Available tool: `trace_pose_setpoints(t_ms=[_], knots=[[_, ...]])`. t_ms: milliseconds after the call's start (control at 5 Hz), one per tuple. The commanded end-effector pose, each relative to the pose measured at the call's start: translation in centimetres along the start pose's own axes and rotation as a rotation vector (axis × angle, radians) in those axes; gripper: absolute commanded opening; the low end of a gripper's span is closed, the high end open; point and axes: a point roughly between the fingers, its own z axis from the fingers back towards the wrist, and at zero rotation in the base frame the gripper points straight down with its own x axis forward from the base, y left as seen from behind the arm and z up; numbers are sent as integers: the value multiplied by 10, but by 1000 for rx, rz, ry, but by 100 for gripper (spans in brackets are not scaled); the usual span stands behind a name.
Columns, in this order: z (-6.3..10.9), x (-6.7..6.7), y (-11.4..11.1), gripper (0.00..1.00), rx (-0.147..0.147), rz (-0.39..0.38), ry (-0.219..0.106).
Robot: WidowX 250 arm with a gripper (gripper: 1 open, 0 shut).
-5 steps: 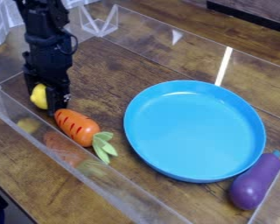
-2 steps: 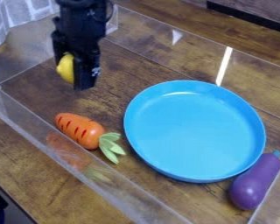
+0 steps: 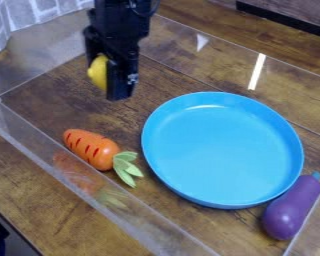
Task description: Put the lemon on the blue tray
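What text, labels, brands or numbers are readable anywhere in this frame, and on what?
None readable.
Gripper: plain black, no marking visible.
Lemon, carrot, eggplant, blue tray: plain surfaces, no print.
Wooden table: only grain and a bright glare streak, not a sign.

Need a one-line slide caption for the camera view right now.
Gripper holds the lemon above the table, left of the blue tray; carrot and eggplant nearby.
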Motion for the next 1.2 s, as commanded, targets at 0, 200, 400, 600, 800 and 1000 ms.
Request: trace_pose_setpoints(t_ms=[0, 200, 400, 600, 800, 1000], knots=[[30, 10, -14, 0, 41, -62, -81], [36, 11, -27, 0, 43, -95, -87], [34, 15, -38, 0, 41, -117, -89], [37, 21, -49, 0, 39, -149, -92], [39, 27, -61, 0, 36, -179, -94], [45, 42, -84, 0, 30, -249, -105]])
